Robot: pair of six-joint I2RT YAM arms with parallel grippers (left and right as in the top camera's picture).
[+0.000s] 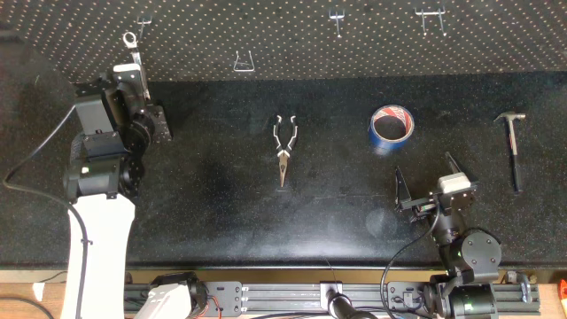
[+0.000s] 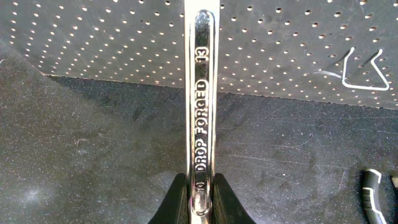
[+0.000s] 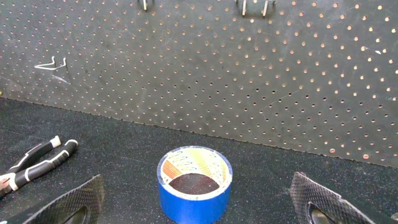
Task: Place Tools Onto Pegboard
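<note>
Uneven light is falling everywhere. The wrench (image 2: 200,93) is shining with glare mid-frame, and the black bench (image 1: 221,204) is looking dim.

A shiny steel wrench (image 2: 200,106) is clamped at one end in the left pincer (image 2: 200,193) and points straight at the perforated pegboard (image 1: 292,40), its ring end near a hook (image 1: 144,25) on the board's left part. On the dark surface (image 1: 213,186) before the board lie pliers (image 1: 283,146) with black-and-white handles toward the board. To their right are a blue roll of tape (image 1: 391,127) lying flat with its hole up and, far right, a hammer (image 1: 513,146) with its head toward the board.
</note>
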